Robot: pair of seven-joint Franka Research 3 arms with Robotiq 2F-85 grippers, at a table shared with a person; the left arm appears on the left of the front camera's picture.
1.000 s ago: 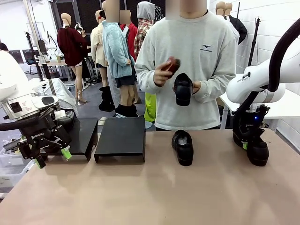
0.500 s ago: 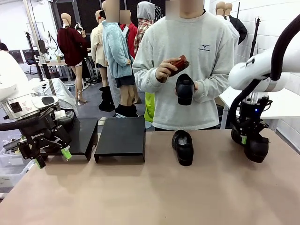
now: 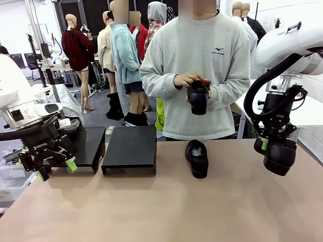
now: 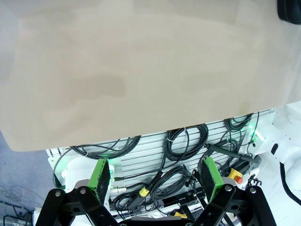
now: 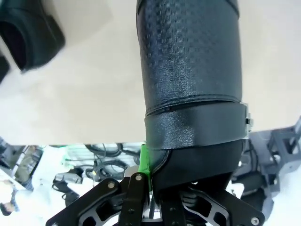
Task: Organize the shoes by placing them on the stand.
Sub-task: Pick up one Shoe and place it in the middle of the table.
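- The held shoe [image 3: 280, 157] is hanging clear of the table [image 3: 161, 212] at the robot's right edge, pinched at its heel collar.
- The right tool [image 3: 266, 142] is pressing together on that collar wall, with one green pad showing against the shoe's side in the right wrist view.
- The shoe's long axis is running straight out from the tool's fingers. In the front view the toe seems to be pointing toward the robot's side and dipping slightly.
- The stand [image 3: 130, 146] is sitting far to the robot's left of this shoe, with a second stand block [image 3: 91, 143] just beside it farther left. Only the right block's top is looking bare.
- So the coming carry is running leftward across the table. The right arm is holding the load, though the left arm is nearer the stand.
- The middle shoe [image 3: 197, 159] is lying on the table between the held shoe and the stand, long axis near-to-far and toe toward the robot. My read is that the carry path needs to pass above it or in front of it.
- The left tool [image 3: 57, 169] is hovering spread wide and empty, just in front of the left block.
- The person is holding a third shoe [image 3: 198, 97] at chest height behind the table, toe down, with a hand [image 3: 185, 79] working a red item [image 3: 205, 82] at it.
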